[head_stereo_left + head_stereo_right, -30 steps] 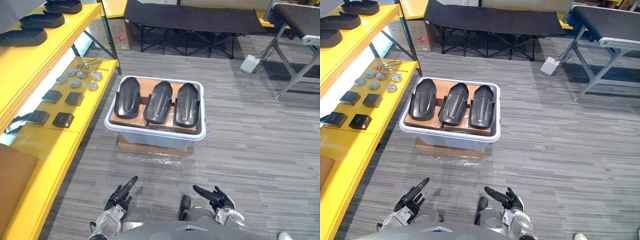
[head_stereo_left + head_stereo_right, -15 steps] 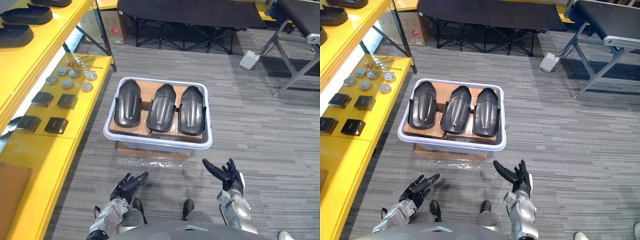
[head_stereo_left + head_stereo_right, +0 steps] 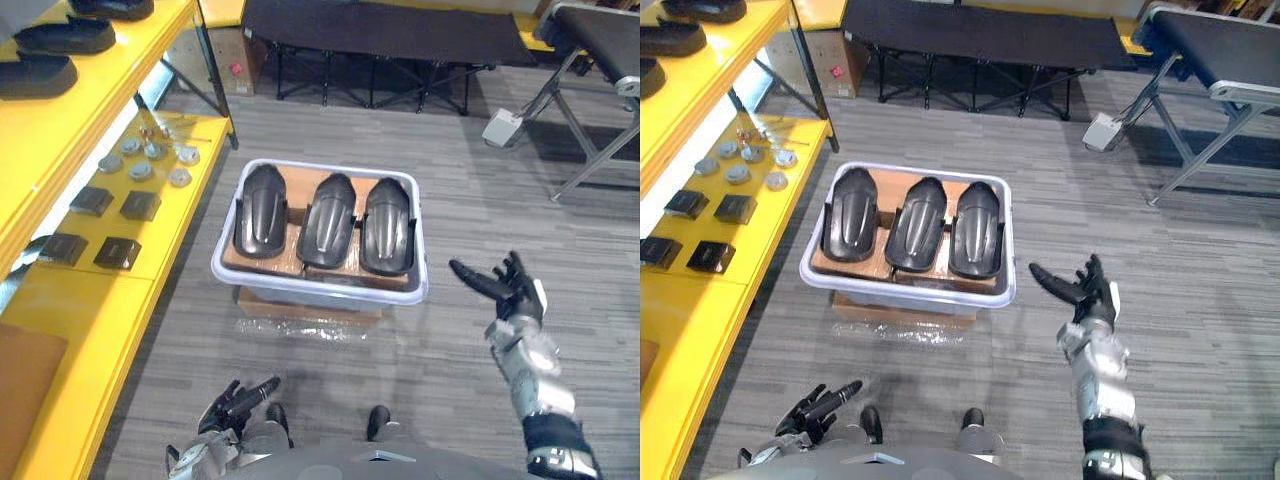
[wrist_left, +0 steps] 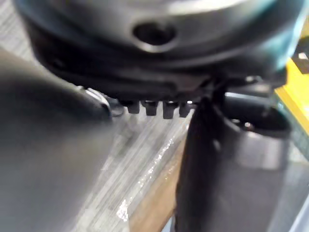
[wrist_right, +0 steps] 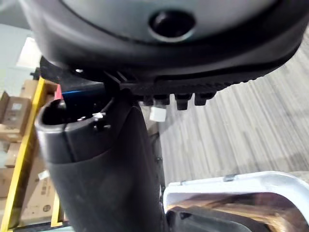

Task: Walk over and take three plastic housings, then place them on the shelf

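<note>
Three plastic housings, left (image 3: 260,210), middle (image 3: 328,218) and right (image 3: 387,223), lie side by side in a pale, rounded-rim plastic bin (image 3: 300,290). Each one's long axis runs from the bin's near rim to its far rim, with the rounded, narrower end toward the far rim. They are black, glossy, dome-backed shells with the convex side up, resting on brown cardboard boxes inside the bin. The bin sits on a flat cardboard box (image 3: 300,308) on grey striped carpet (image 3: 500,200).

The right hand (image 3: 512,292) is raised off the bin's right side, near its near-right corner but apart from it – fingers spread and straight, holding nothing. The left hand (image 3: 232,400) is low over the carpet, short of the bin's near rim – fingers loosely extended, empty.

A yellow shelf (image 3: 130,290) runs along the left. Its lower board carries square black blocks (image 3: 120,205) and round metal discs (image 3: 140,170), and its upper board carries more black housings (image 3: 40,72).
</note>
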You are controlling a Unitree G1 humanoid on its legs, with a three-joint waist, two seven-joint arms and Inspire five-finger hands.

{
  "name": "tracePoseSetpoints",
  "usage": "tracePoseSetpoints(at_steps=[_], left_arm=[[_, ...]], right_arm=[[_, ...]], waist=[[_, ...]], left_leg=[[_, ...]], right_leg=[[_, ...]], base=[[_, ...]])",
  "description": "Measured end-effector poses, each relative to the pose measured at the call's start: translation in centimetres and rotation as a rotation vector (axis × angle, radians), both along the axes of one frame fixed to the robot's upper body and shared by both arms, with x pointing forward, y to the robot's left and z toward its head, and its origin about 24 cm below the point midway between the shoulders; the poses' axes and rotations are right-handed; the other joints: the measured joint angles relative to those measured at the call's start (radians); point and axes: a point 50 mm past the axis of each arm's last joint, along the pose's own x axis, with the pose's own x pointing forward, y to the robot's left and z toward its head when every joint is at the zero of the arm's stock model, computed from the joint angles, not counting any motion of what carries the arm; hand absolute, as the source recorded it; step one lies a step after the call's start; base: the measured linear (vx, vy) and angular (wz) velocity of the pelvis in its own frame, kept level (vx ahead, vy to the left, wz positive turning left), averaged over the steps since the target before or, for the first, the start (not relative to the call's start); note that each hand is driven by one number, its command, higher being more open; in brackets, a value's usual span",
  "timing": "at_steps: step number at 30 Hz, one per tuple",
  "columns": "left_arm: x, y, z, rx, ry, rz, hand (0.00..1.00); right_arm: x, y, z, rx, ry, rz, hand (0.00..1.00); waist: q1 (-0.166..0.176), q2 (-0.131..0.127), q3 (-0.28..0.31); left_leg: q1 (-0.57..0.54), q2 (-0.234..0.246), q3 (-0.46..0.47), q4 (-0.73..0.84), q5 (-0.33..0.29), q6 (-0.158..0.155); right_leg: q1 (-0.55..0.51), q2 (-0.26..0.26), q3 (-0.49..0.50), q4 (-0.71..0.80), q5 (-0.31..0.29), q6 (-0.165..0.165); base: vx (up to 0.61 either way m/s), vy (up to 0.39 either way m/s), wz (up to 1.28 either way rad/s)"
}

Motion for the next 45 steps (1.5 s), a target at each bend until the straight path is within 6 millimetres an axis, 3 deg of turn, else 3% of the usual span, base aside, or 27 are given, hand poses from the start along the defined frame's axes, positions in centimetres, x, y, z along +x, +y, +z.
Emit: tracePoseSetpoints(at_steps=[2,5,9,15,20,26,29,30,36,40,45], left_arm=[[0.1,0.6,0.2,0.017,-0.007,0.0,1.0],[0.0,0.5,0.2,0.005,-0.01,-0.001,1.0],[2.1,0.3,1.2,-0.01,-0.125,-0.023,1.0],[4.6,-0.2,2.1,-0.059,-0.228,-0.024,1.0],[6.0,-0.8,2.4,-0.078,-0.263,-0.037,1.0],[7.3,-1.5,2.7,-0.106,-0.287,-0.034,1.0],[8.0,-2.1,2.9,-0.123,-0.305,-0.061,1.0],[8.3,-2.5,3.0,-0.134,-0.312,-0.073,1.0],[8.4,-3.0,3.0,-0.166,-0.331,-0.06,1.0],[9.0,-3.1,3.2,-0.171,-0.353,-0.058,1.0],[9.3,-3.0,3.3,-0.171,-0.353,-0.03,1.0]], right_arm=[[1.7,-0.9,0.9,0.021,-0.007,-0.036,1.0],[3.3,-2.4,2.6,0.031,-0.024,-0.069,1.0],[6.4,-3.1,6.4,0.001,-0.07,-0.053,1.0],[8.1,-6.0,12.2,-0.069,-0.146,-0.094,1.0],[9.2,-6.4,15.6,-0.105,-0.169,-0.107,1.0],[9.8,-6.4,16.4,-0.11,-0.082,-0.128,1.0],[9.0,-7.9,16.7,-0.15,-0.014,-0.162,1.0],[8.4,-8.8,16.9,-0.193,0.022,-0.184,0.0],[8.2,-9.4,17.3,-0.263,0.107,-0.187,0.0],[7.7,-10.4,19.3,-0.437,0.147,-0.209,0.0],[7.4,-10.8,19.7,-0.561,0.194,-0.237,0.0]], waist=[[0.024,-0.011,0.041],[0.05,-0.007,0.087],[0.071,0.005,0.154],[0.097,0.023,0.231],[0.106,0.057,0.26],[0.127,0.082,0.287],[0.137,0.107,0.297],[0.145,0.121,0.299],[0.148,0.144,0.303],[0.15,0.159,0.306],[0.152,0.159,0.306]], left_leg=[[-0.026,-0.003,-0.01,0.013,0.004,0.005],[-0.1,-0.011,-0.04,0.039,0.019,0.012],[-0.175,-0.015,-0.064,0.089,0.024,0.028],[-0.29,-0.003,-0.094,0.202,-0.001,0.05],[-0.37,0.009,-0.113,0.287,-0.033,0.06],[-0.435,0.01,-0.121,0.346,-0.046,0.07],[-0.472,0.003,-0.13,0.362,-0.047,0.073],[-0.487,-0.001,-0.132,0.366,-0.047,0.074],[-0.534,-0.006,-0.137,0.39,-0.041,0.081],[-0.579,-0.003,-0.164,0.42,-0.044,0.075],[-0.595,0.001,-0.171,0.42,-0.04,0.07]], right_leg=[[-0.014,-0.003,-0.016,0.003,-0.001,-0.003],[-0.065,-0.019,-0.047,0.025,-0.002,-0.004],[-0.106,-0.021,-0.059,0.03,0.024,-0.012],[-0.16,-0.019,-0.083,0.048,0.044,-0.018],[-0.218,-0.022,-0.09,0.106,0.039,-0.025],[-0.292,-0.05,-0.103,0.207,-0.004,-0.038],[-0.336,-0.066,-0.106,0.256,-0.023,-0.038],[-0.355,-0.075,-0.106,0.276,-0.029,-0.038],[-0.417,-0.098,-0.107,0.349,-0.056,-0.043],[-0.452,-0.106,-0.127,0.4,-0.083,-0.05],[-0.469,-0.105,-0.133,0.416,-0.09,-0.06]], base=[[-0.21,-0.021,0.18],[-0.14,0.016,0.34],[-0.11,0.034,0.16],[-0.05,0.032,0.12],[-0.04,0.039,0.04],[-0.06,0.034,0.03],[-0.06,0.015,0.08],[-0.07,0.015,0.1],[-0.02,-0.006,0.04],[-0.03,-0.041,0.13],[-0.01,-0.027,0.05]])
